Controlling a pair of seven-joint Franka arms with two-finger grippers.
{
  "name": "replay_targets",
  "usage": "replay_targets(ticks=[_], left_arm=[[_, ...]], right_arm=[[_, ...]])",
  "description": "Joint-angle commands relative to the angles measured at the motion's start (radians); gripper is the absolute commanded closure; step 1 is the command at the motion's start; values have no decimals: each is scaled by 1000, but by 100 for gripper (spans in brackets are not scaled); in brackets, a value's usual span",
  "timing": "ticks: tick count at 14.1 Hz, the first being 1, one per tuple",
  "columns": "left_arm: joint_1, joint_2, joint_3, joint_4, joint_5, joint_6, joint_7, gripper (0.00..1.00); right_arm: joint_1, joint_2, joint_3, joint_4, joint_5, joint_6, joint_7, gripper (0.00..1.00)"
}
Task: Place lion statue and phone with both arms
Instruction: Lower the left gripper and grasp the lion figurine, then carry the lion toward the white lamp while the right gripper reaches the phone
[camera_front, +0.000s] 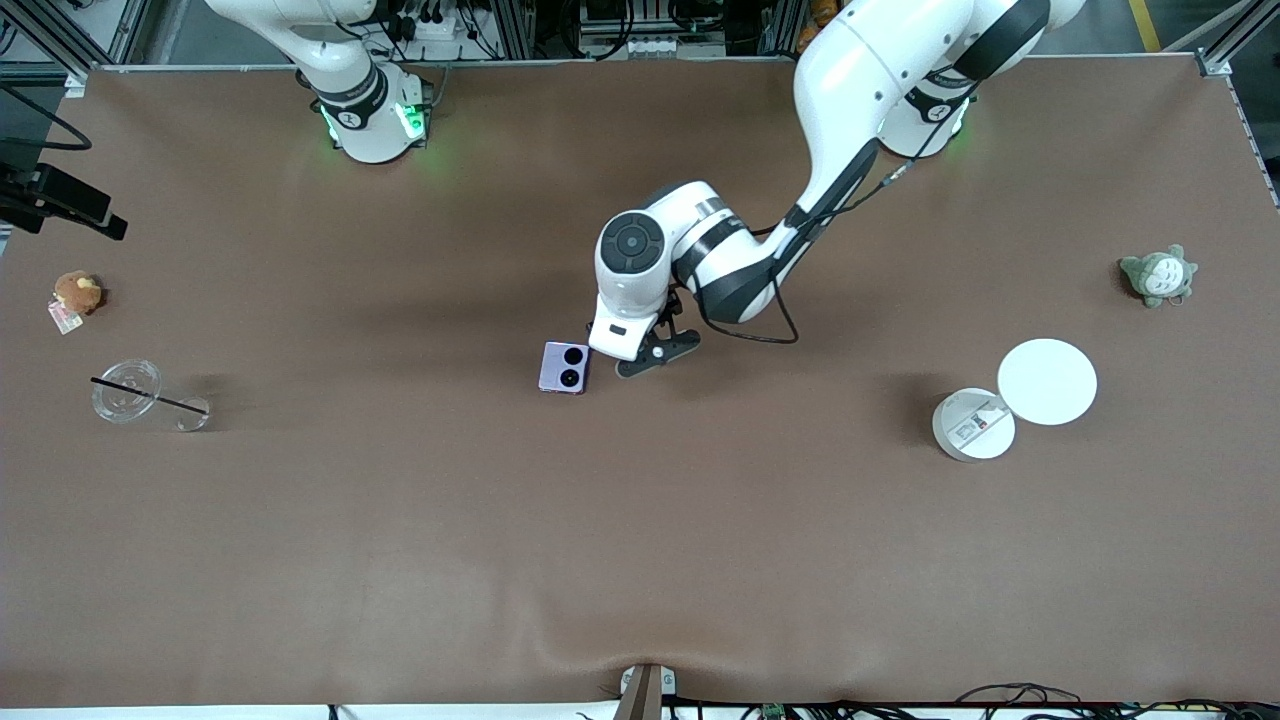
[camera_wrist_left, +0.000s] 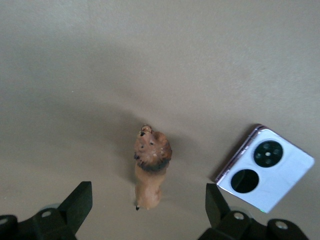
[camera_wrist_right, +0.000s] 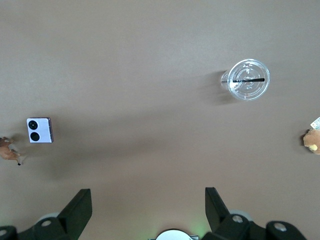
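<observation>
The lion statue (camera_wrist_left: 150, 170), small and brown-orange, stands on the table mat between and below the open fingers of my left gripper (camera_wrist_left: 148, 210). In the front view my left gripper (camera_front: 655, 350) hangs over the middle of the table and hides the statue. The lavender phone (camera_front: 564, 367) lies flat beside it, camera circles up, toward the right arm's end; it also shows in the left wrist view (camera_wrist_left: 267, 170). My right gripper (camera_wrist_right: 148, 215) is open and empty, high near its base. The right wrist view shows the phone (camera_wrist_right: 39, 130) and the lion statue (camera_wrist_right: 9, 150) far off.
A clear plastic cup (camera_front: 130, 390) with a black straw and a round brown plush (camera_front: 77, 292) sit at the right arm's end. A grey-white plush (camera_front: 1158, 275), a white disc (camera_front: 1047, 381) and a white round container (camera_front: 973, 424) sit at the left arm's end.
</observation>
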Motion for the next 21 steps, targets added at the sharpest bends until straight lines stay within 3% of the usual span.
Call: replay_targets(ticks=[1, 2, 4, 6, 8, 12, 16, 21], left_arm=[[-10, 30, 9, 17, 38, 10, -20, 0], [-11, 42, 9, 18, 40, 10, -22, 5], [-24, 62, 10, 20, 52, 34, -22, 38], [-24, 76, 15, 20, 64, 48, -22, 62], [-18, 82, 16, 22, 64, 64, -9, 100], [68, 38, 22, 23, 69, 44, 78, 100], [172, -29, 22, 25, 71, -56, 234, 100], [340, -57, 22, 20, 77, -182, 504, 100]], right_arm=[[-14, -4, 9, 8, -6, -3, -4, 0], [-14, -4, 9, 8, -6, -5, -4, 0], [-14, -4, 9, 8, -6, -5, -4, 0], [-14, -4, 9, 8, -6, -5, -4, 0], [-12, -2, 9, 6, -6, -3, -4, 0], [-4, 4, 9, 8, -4, -2, -2, 0], [2, 35, 13, 8, 8, 1, 4, 0], [95, 94, 15, 6, 33, 84, 7, 0]])
